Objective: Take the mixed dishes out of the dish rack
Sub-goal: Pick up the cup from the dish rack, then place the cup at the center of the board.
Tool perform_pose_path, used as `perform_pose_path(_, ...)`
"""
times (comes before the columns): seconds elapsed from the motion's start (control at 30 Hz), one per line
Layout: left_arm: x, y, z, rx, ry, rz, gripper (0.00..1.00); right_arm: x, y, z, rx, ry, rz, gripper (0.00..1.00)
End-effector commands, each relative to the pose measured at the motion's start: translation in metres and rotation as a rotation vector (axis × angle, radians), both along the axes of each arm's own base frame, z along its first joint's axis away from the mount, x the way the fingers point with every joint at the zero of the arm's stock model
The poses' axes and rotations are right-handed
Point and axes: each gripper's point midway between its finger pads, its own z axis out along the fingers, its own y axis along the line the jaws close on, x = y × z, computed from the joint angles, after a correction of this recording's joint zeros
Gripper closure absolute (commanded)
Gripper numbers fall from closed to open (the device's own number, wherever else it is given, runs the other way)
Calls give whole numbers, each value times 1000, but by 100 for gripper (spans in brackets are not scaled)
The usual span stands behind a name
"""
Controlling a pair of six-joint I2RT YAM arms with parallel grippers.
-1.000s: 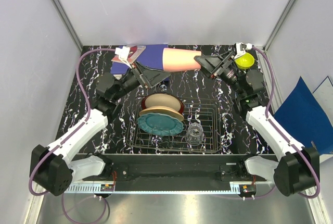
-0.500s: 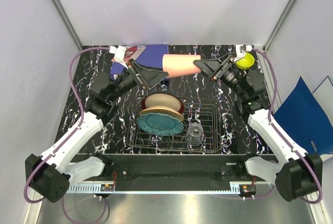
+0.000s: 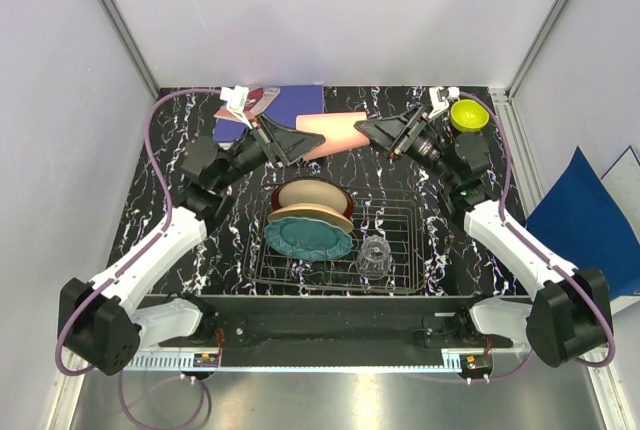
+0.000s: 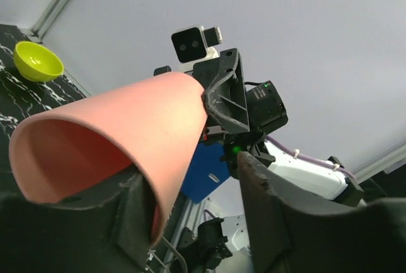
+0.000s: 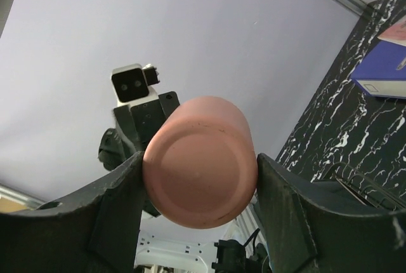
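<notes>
Veins of white run across the glossy black, marble-look tabletop [image 3: 232, 250]. Above its back part, behind the dish rack [image 3: 402, 222], the salmon-pink cup [image 3: 338, 132] hangs on its side in midair. It is a smooth, matte, tapered beaker with a flat round base and a wider open mouth.

The right jaws grasp the cup at the base end, with a black finger [image 5: 120, 209] pressed to each side of the round bottom. The left jaws are at the mouth end and are not clamped. One finger [image 4: 130, 219] reaches inside the opening, and the other stands outside the wall with a gap showing between.

The rack is a low rectangle of thin silver wire grid. Three round plates lean close together in its left half:
- the teal plate [image 3: 308, 238], with a mottled glaze, in front
- the cream-yellow plate [image 3: 330, 218], showing only as a rim behind it
- the red-rimmed cream plate [image 3: 312, 193] at the back

The clear glass tumbler [image 3: 374, 256] stands in the rack's near right part. The small yellow-green bowl [image 3: 468, 115], glossy and round, sits at the tabletop's far right corner. A flat blue binder [image 3: 295, 100] lies at the back; the pink-and-white print on it is too small to read.
</notes>
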Motion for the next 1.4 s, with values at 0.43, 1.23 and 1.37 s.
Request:
perform_pose_path(0.43, 77, 175, -12, 433, 243, 930, 100, 10, -85, -26, -320, 90, -547, 18)
perform_pose_path(1.23, 209, 406, -213, 970, 902, 1439, 100, -29, -129, -127, -644, 253, -621, 17)
perform_pose_path(1.37, 220, 406, -237, 1013, 939, 1394, 100, -27, -127, -140, -653, 291, -612, 15)
